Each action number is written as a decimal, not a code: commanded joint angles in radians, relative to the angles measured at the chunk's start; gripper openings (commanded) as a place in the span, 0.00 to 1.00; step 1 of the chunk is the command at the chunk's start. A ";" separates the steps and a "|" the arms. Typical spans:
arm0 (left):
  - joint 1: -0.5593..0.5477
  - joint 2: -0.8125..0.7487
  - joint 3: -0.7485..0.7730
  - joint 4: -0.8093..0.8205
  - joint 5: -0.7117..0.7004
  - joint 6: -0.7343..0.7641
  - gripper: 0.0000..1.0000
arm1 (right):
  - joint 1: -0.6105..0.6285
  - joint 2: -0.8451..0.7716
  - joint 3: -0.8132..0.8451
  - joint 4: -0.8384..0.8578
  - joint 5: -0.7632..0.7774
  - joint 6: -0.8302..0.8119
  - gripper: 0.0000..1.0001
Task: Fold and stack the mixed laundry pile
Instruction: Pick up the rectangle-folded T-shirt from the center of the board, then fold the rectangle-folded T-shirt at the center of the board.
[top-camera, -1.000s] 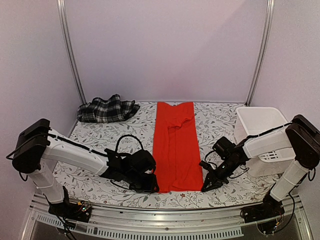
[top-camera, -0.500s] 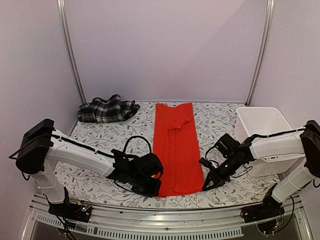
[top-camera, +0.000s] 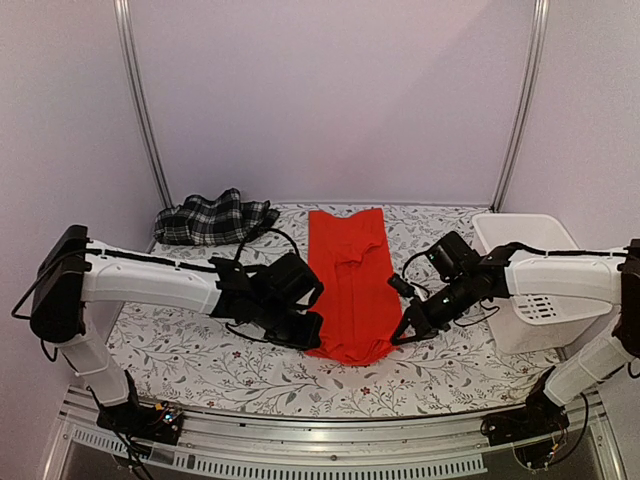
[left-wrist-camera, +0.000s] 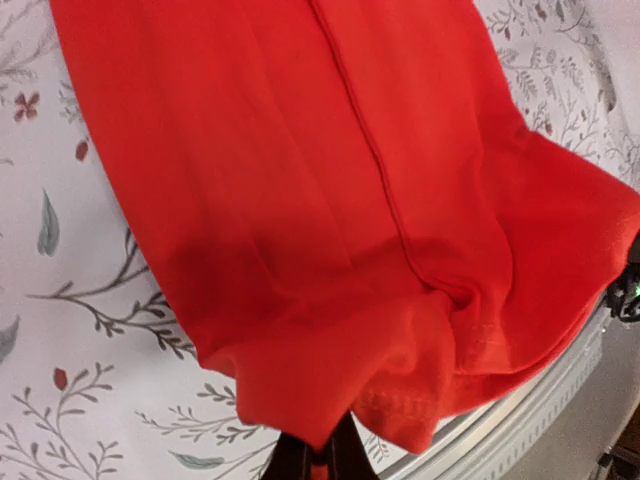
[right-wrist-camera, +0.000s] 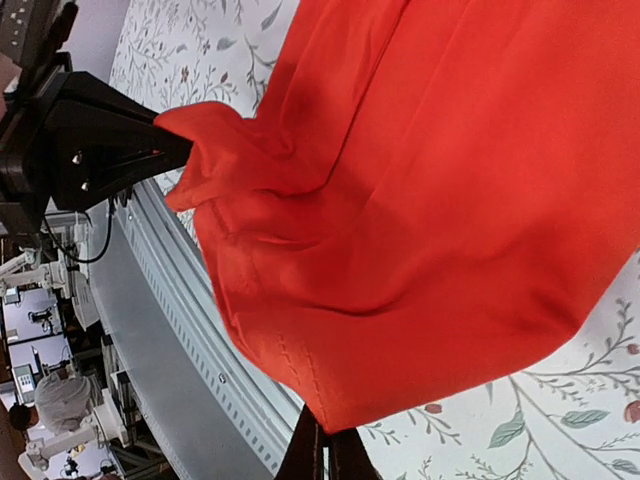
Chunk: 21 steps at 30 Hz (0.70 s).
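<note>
Pinching the two near corners of the one red shirt, the left jaws and the right jaws hold its hem raised off the table; the rest lies flat mid-table. One plaid garment sits crumpled far left, one white basket right.

Soft, even light; wrist views perhaps slightly blurred.

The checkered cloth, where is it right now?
In the top view, the plaid garment lies bunched up in the far left corner of the table, near the back wall, apart from the red shirt on its right.
</note>
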 joint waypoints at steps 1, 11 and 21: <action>0.085 0.032 0.090 -0.018 -0.005 0.112 0.00 | -0.084 0.074 0.099 0.017 0.073 -0.041 0.00; 0.308 0.212 0.332 -0.028 0.007 0.263 0.00 | -0.230 0.303 0.346 0.049 0.112 -0.082 0.00; 0.412 0.436 0.569 -0.004 0.071 0.326 0.00 | -0.307 0.541 0.594 0.041 0.095 -0.128 0.00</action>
